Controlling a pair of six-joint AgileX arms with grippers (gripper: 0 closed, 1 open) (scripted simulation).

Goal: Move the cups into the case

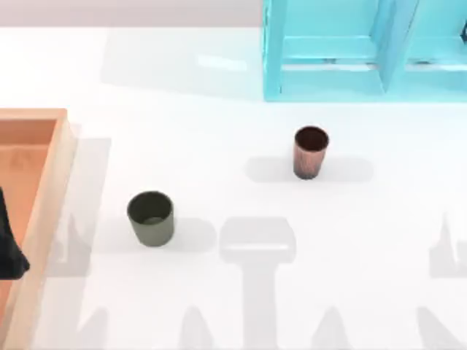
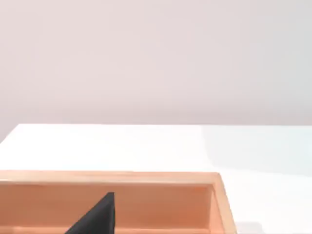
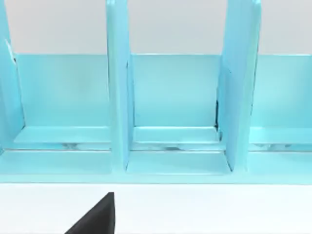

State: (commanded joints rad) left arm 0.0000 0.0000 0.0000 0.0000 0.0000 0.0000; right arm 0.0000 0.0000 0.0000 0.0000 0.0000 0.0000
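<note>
On the white worktop [image 1: 219, 306], the olive cup [image 1: 151, 217] stands upright nearest the camera, left of centre and just right of the case [image 1: 45, 211]. The left end effector [image 1: 9, 248] hangs over the case at the left edge; whether its fingers are open cannot be told. Farther back, well apart, stands the copper cup [image 1: 311, 152]. Beyond it, at the far right, sits the cyan shelf [image 1: 328, 73]. Both cups remain outside the case.

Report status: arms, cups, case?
Left gripper over case, nothing held. Green cup and copper cup upright on table, outside case. Path clear.
</note>
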